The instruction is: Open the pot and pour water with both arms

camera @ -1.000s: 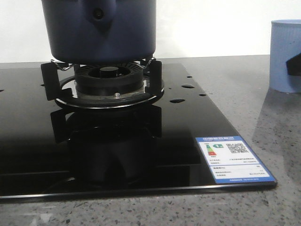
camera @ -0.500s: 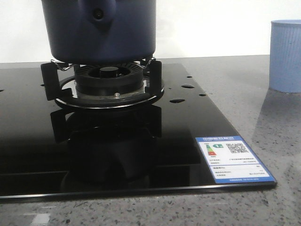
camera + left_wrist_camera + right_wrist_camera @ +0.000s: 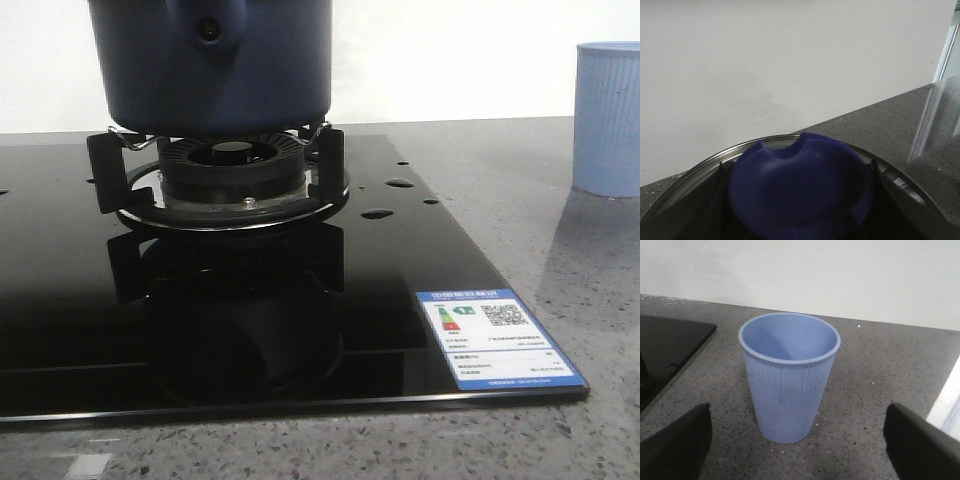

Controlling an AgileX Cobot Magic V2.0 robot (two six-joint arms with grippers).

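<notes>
A: Here, where does the pot (image 3: 210,65) stand?

B: On the burner (image 3: 232,172) of the black glass hob (image 3: 300,330), set on the grey speckled worktop (image 3: 590,300). Its handle stub with the round hole faces the front camera; its top is cut off by that view.

A: And the lid?

B: The left wrist view shows a dark blue knob (image 3: 800,187) inside a metal-rimmed disc, read here as the lid (image 3: 705,167). Whether it sits on the pot or is raised cannot be told from these views.

A: The left hand?

B: Dark shapes flank the knob, but whether the fingers close on it cannot be told.

A: The right hand (image 3: 800,452)?

B: Spread wide and empty, one finger to each side of the pale blue ribbed cup (image 3: 789,377), touching nothing. The cup stands upright on the worktop, to the right of the hob and well apart from the pot, and looks dry.

A: Progress?

B: Judged late: opening and pouring both look done.

A: Count?

B: One pot, one lid, one cup, one burner, one hob carrying one energy label (image 3: 497,338).
</notes>
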